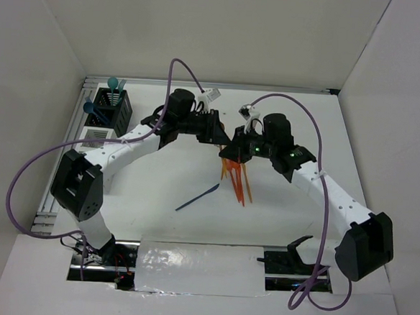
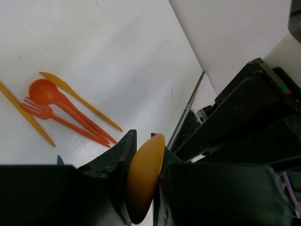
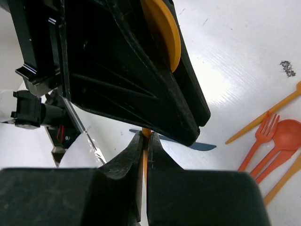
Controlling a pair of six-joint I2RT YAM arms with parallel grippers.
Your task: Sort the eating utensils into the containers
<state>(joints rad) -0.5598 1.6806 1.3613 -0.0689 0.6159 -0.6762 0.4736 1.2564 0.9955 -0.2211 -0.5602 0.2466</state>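
Observation:
My left gripper [image 1: 222,140] and right gripper [image 1: 233,153] meet above the table's middle. In the left wrist view the left gripper [image 2: 145,141] is shut on the bowl of an orange spoon [image 2: 142,181]. In the right wrist view the right gripper [image 3: 145,136] is shut on that spoon's thin handle [image 3: 144,162], and its bowl [image 3: 163,30] sits in the left gripper's fingers above. Several orange utensils [image 1: 236,177] lie under the grippers. A dark blue knife [image 1: 196,198] lies nearer. A black caddy [image 1: 114,110] at the far left holds teal spoons [image 1: 113,84].
A white caddy [image 1: 96,136] stands just in front of the black one, partly hidden by the left arm. A loose orange spoon [image 2: 42,89], fork [image 2: 38,109] and knife [image 2: 80,96] lie on the table. White walls enclose the table on three sides.

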